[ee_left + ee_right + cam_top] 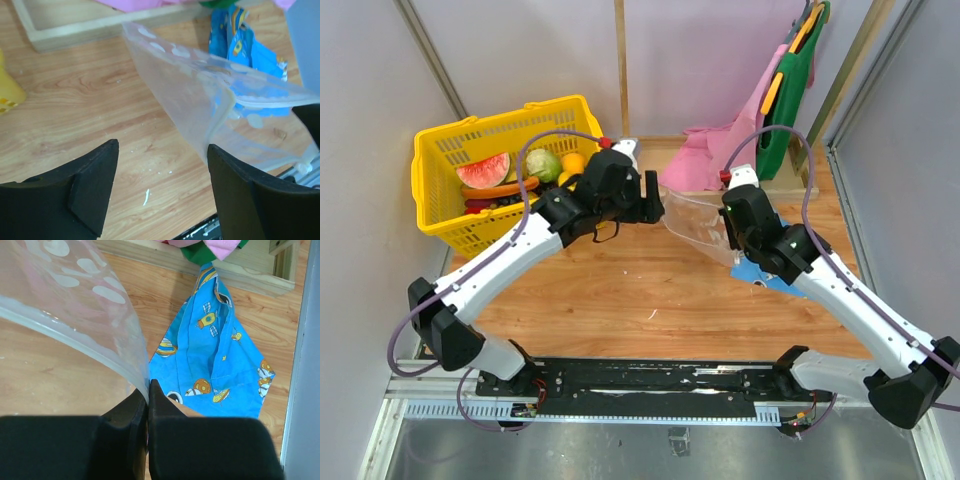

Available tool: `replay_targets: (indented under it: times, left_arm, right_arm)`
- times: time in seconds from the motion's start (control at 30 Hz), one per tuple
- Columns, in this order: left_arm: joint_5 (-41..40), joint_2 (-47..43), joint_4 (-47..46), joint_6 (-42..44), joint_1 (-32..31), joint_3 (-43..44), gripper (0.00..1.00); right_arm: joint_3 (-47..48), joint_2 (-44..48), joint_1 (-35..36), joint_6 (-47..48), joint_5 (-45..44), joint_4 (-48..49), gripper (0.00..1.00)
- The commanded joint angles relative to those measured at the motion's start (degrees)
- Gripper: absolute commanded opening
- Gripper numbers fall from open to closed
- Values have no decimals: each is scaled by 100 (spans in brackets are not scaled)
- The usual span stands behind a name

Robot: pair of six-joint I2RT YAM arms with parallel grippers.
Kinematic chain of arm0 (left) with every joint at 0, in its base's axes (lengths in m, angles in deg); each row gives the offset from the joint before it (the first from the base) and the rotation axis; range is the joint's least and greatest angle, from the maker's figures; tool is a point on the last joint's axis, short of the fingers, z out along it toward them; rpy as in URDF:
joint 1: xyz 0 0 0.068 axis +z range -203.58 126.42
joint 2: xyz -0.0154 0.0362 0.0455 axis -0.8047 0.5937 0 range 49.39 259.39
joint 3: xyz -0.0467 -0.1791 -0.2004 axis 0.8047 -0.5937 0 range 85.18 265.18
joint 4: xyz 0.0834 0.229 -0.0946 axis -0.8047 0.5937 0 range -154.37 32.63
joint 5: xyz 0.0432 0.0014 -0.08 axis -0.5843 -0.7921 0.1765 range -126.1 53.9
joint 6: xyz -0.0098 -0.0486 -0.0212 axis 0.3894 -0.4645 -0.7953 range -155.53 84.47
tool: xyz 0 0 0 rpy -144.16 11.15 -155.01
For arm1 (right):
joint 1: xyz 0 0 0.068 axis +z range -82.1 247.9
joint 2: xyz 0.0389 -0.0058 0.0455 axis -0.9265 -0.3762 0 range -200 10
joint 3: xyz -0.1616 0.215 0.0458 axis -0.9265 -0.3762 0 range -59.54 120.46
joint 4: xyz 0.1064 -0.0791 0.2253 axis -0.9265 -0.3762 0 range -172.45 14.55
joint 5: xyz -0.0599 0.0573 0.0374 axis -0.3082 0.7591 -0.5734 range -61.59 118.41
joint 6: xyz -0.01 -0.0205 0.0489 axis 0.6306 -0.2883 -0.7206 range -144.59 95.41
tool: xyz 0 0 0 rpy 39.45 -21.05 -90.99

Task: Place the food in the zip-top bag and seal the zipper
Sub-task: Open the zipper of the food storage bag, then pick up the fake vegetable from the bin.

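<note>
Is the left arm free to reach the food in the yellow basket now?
Probably yes. The left hand is open and grips nothing, the basket with the food sits open-topped beside that arm, and the right hand pinches the bag.

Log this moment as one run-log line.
left pincer: open, beside zip-top bag edge | right pincer: shut on bag edge | bag: held up, no food inside | food: in yellow basket
</note>
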Motion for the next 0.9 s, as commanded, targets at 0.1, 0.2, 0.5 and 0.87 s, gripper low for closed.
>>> replay_targets:
  times: [0.1, 0.2, 0.5, 0.87]
  left_arm:
    - [-262, -549, 28, 283, 595, 375, 86]
    - [-431, -633, 258, 444, 976, 494, 88]
    - [-996, -581, 525, 1060, 2408, 753, 98]
    - [-770, 488, 305, 1354, 4159, 1021, 99]
  right_arm:
    - [337, -183, -53, 54, -234, -156, 1]
    - [340, -210, -53, 59, -218, -137, 1]
    - [361, -279, -55, 106, -224, -110, 1]
    - [279, -307, -53, 207, -220, -15, 1]
